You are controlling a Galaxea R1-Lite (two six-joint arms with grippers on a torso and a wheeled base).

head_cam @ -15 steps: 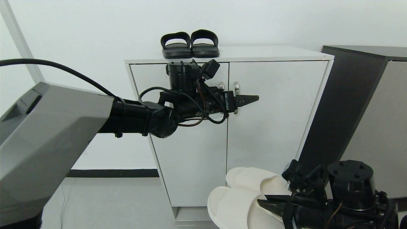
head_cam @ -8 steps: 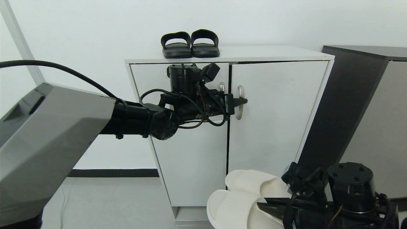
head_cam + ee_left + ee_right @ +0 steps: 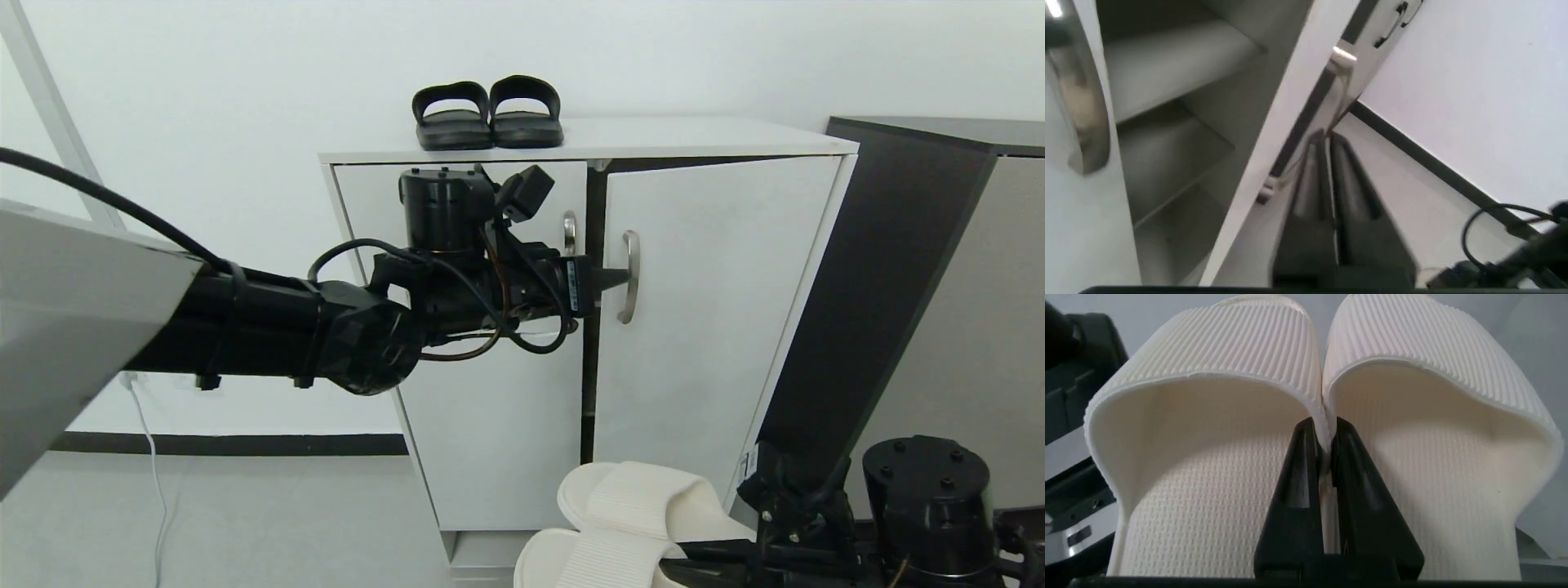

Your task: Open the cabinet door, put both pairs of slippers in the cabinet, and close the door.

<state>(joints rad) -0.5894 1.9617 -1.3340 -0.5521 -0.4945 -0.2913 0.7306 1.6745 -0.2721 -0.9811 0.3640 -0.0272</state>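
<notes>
a: we're opening the right-hand white door (image 3: 710, 327) of the white two-door cabinet (image 3: 457, 425). it's standing ajar, with a dark gap showing along its inner edge.
b: our left claw (image 3: 614, 278) is sitting with its fingers pressed together and the tips tucked behind the curved silver metal handle (image 3: 629, 276), hooking rather than pinching.
a: so we're pulling along the door's arc, not straight back, or the tips are likely slipping off.
b: our right claw (image 3: 1328, 449) is clamping the pair of ribbed cream foam slippers (image 3: 1208, 416) by their touching inner walls, low before the cabinet.
a: we're needing those out of the door's sweep. the pair of black rubber slides (image 3: 488, 114) is sitting on the cabinet's top.
</notes>
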